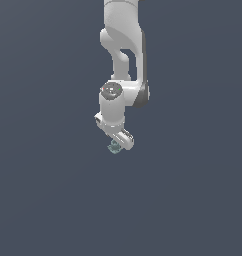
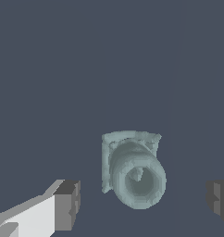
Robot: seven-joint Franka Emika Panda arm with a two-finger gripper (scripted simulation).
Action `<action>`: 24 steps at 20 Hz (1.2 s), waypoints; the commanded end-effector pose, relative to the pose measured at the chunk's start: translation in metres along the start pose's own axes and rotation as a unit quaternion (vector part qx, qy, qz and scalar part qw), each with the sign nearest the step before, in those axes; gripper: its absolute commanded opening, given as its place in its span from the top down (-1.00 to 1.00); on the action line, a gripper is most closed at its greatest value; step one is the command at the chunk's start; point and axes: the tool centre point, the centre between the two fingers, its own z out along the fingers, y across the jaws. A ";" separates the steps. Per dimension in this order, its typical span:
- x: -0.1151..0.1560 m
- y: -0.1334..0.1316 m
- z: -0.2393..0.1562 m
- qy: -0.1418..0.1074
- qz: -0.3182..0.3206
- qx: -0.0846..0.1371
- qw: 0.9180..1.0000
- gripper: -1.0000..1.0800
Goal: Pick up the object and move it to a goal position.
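Wrist view shows the white gripper [image 2: 141, 199] spread wide, its 2 dark-grey fingertip pads [image 2: 67, 203] standing apart on either side of the small pale teal-grey object [image 2: 134, 173], a lumpy rounded ring shape with a flat square backing, touching neither pad. In the exterior view the object [image 1: 114, 147] sits directly beneath the gripper [image 1: 116, 140], on the plain dark slate-grey floor [image 1: 43, 200], near its middle.

We see a plain dark slate-grey counter [image 1: 48, 200], flat and unmarked. On it lies only the object [image 1: 114, 147], a pale teal-grey lump with a rounded ring-like mouth on a squarish back [image 2: 132, 171].
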 end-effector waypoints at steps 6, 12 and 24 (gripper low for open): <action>-0.001 0.001 0.033 0.000 0.002 0.000 1.000 -0.92; 0.000 0.000 0.040 0.000 0.002 0.000 1.000 1.00; 0.000 0.000 0.039 0.000 0.001 0.000 1.000 1.00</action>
